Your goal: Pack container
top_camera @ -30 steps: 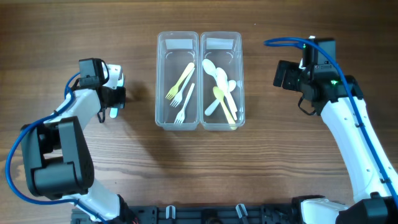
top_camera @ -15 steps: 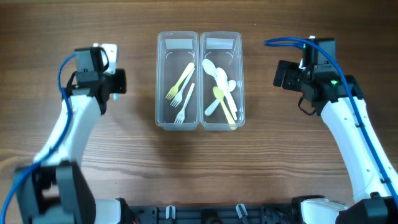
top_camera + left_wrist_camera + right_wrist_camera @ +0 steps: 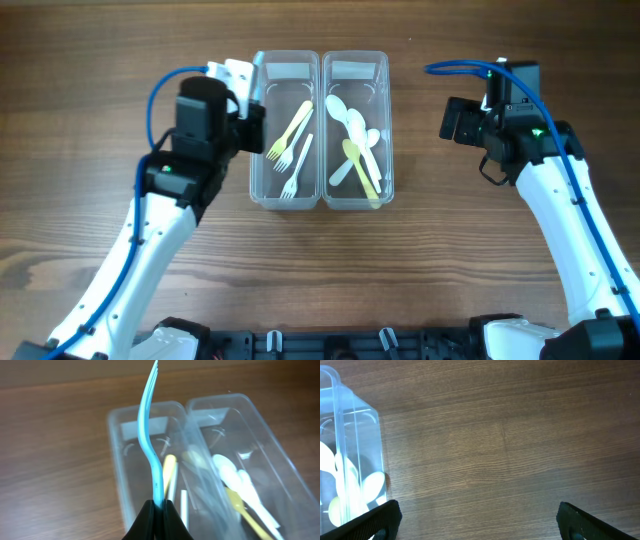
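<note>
Your left fingers [image 3: 157, 512], nearest the left wrist camera: pressed together on the handle end of the blue fork [image 3: 150, 430]. The fork stands almost upright with its tines at the top and a slight bow along its length. It is held in the air and lies in neither container. Just beyond it you have the left container [image 3: 116, 465], clear plastic, with a yellow fork [image 3: 290, 128] and two white forks [image 3: 296, 165] lying lengthwise side by side in it. From overhead, your left fingers sit at this container's outer edge, towards its far end. Touching it along the long wall is the right container [image 3: 388, 120], the same clear type. It holds several overlapping white spoons [image 3: 350, 120] and one yellow spoon [image 3: 358, 165]. Both containers rest on the wooden surface [image 3: 520, 435]. Farther across that surface, past the right container's outer wall, you have your right fingers [image 3: 372, 519], spread wide and gripping nothing. They hang over bare wood, and only a corner of the right container shows at the left edge of their camera.
</note>
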`<state>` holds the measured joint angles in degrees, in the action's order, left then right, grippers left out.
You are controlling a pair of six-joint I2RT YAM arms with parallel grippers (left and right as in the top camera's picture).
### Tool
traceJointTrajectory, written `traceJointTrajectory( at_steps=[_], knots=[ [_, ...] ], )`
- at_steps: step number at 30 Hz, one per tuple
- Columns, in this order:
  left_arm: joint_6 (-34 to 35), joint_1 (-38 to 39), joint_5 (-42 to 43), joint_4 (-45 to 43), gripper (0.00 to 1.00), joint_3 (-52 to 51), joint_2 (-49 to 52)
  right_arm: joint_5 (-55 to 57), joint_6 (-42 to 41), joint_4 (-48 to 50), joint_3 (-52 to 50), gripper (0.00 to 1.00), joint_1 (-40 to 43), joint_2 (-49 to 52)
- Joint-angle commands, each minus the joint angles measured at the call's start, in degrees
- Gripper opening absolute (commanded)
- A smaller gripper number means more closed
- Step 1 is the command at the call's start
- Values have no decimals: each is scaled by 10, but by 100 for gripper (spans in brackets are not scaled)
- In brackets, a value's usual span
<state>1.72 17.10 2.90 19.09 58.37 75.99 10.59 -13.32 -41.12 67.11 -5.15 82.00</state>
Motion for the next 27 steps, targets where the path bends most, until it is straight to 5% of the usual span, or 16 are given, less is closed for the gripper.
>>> traceJointTrajectory(
  at_steps=[1, 3, 5, 6, 8, 15, 27],
  knots=[
    [37, 31, 5, -4, 4, 10, 39, 10, 7, 2, 8, 100, 1, 3],
    [37, 42, 5, -7, 4, 10, 61, 10, 7, 2, 8, 100, 1, 3],
    [37, 47, 5, -14, 18, 10, 78, 10, 7, 2, 8, 100, 1, 3],
    [37, 47, 5, -16, 50, 10, 84, 10, 7, 2, 8, 100, 1, 3],
    [37, 47, 5, -30, 97, 10, 92, 10, 7, 2, 8, 100, 1, 3],
    [37, 13, 0, -91, 100, 18, 54, 10, 7, 2, 8, 100, 1, 3],
    [37, -166, -90, -77, 100, 19, -2, 10, 7, 2, 8, 100, 1, 3]
  ],
)
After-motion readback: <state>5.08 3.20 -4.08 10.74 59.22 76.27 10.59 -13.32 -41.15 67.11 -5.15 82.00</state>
